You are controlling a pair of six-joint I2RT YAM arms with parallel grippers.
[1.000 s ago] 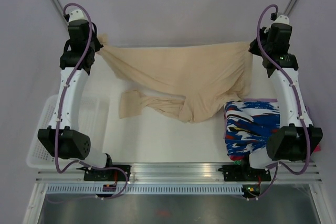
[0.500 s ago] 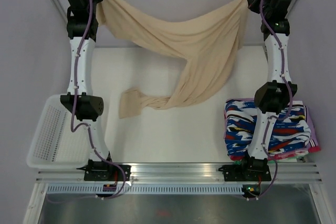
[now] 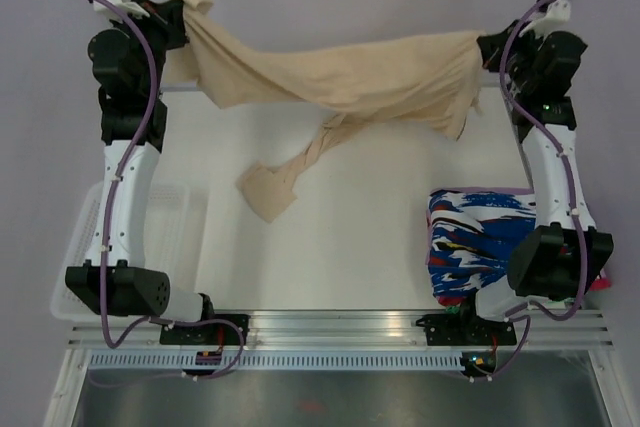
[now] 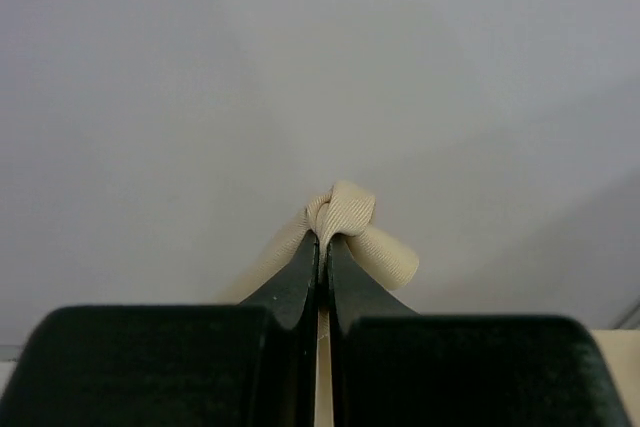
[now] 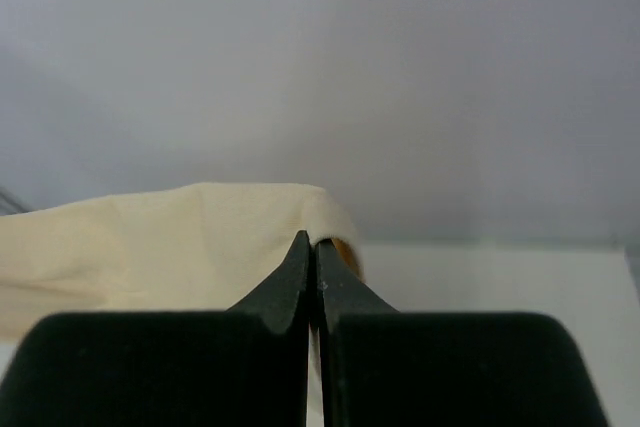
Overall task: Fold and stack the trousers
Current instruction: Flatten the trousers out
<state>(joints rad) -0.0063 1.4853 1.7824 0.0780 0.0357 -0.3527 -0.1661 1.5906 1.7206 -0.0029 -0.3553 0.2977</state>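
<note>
Left hand (image 3: 180, 15) clamped tight on one end of the trousers (image 3: 350, 82), right hand (image 3: 487, 47) clamped tight on the other, fabric slung between them over the far worktop (image 3: 340, 257), one twisted leg trailing down onto it, patterned garments (image 3: 478, 237) near right, mesh basket (image 3: 75, 267) near left

Thin matt beige cloth trousers (image 3: 350, 77), smooth white table (image 3: 330, 247), white plastic mesh basket (image 3: 185, 237)
</note>
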